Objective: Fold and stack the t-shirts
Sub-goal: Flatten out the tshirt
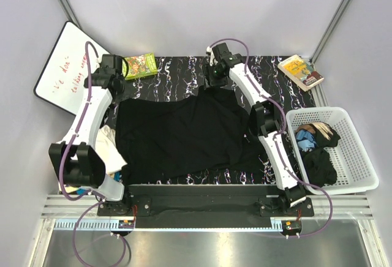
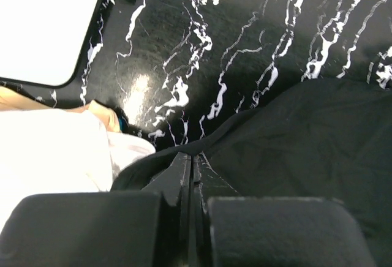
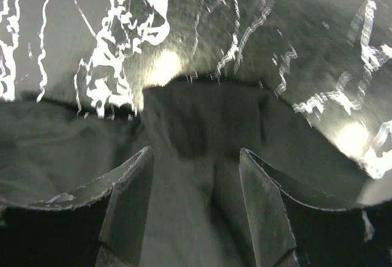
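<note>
A plain black t-shirt [image 1: 184, 135] lies spread flat in the middle of the black marbled table [image 1: 184, 71]. My left gripper [image 2: 193, 157] is at the shirt's far left corner, jaws shut and empty, well above the black t-shirt [image 2: 306, 144]. Beside it lies a white t-shirt [image 2: 55, 150], which in the top view [image 1: 109, 146] sits under the left arm. My right gripper [image 3: 196, 154] hangs open over the far edge of the black t-shirt [image 3: 202, 120], with cloth under the gap and neither finger touching it. From above, the right gripper [image 1: 217, 74] is at the back middle.
A white slatted basket [image 1: 361, 150] at the right holds black [image 1: 318, 166] and blue [image 1: 304, 139] clothes. A whiteboard [image 1: 61, 71] leans at the far left. A green box [image 1: 141, 65] and a book [image 1: 300, 71] lie along the table's back edge.
</note>
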Motion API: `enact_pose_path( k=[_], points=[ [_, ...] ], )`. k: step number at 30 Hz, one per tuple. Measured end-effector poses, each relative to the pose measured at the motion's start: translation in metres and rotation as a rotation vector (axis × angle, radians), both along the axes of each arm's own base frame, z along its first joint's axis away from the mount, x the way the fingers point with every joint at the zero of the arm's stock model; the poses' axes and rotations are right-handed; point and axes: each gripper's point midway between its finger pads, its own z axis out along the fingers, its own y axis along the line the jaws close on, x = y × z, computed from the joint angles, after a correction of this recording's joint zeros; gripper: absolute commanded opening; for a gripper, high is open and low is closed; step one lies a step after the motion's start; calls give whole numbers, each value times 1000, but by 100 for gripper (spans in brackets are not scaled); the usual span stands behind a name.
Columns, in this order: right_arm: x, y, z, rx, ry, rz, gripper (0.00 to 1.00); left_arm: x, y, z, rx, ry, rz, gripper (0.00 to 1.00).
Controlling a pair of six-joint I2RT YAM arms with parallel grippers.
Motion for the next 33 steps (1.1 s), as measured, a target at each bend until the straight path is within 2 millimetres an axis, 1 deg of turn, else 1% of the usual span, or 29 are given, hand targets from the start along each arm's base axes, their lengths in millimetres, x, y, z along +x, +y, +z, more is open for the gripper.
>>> enact_pose_path(
  k=[2,4,6,10,13,15,16,17,19,20,21,22,23,24,29,31,33],
  points=[
    [-4,-6,11,-8,-3,-17,63,8,1,-4,5,15,-2,0],
    [-13,-17,23,-25,4,-36,62,13,1,-9,8,30,-6,0],
    [-17,-24,36,-29,-4,-56,61,16,1,-12,10,41,-9,0],
    [-23,-54,62,-10,-5,-149,60,17,1,-15,13,59,-14,0],
    [-24,-86,73,85,32,-278,60,17,1,-17,15,67,-16,0],
    [-24,-114,69,202,81,-396,63,17,1,-20,16,76,-17,0],
    [-27,-125,64,253,112,-452,66,17,1,-21,16,82,-18,0],
    [-29,-139,54,330,147,-521,66,17,1,-23,17,88,-20,0],
    [-34,-162,34,416,223,-632,66,18,1,-27,20,101,-22,0],
    [-36,-168,22,450,263,-676,66,18,1,-29,20,105,-23,0],
    [-38,-168,16,476,293,-698,66,18,1,-30,21,108,-24,0],
    [-40,-164,9,505,326,-711,66,18,1,-30,22,110,-26,0],
    [-42,-157,7,528,348,-710,66,18,1,-31,23,112,-26,0],
    [-43,-146,7,558,368,-697,66,18,1,-31,23,112,-27,0],
    [-40,-105,24,661,377,-607,65,18,1,-32,25,115,-29,0],
    [-40,-97,29,687,381,-584,65,18,1,-32,25,114,-29,0],
    [-39,-95,31,704,386,-579,64,18,1,-32,25,115,-30,0]
  ],
)
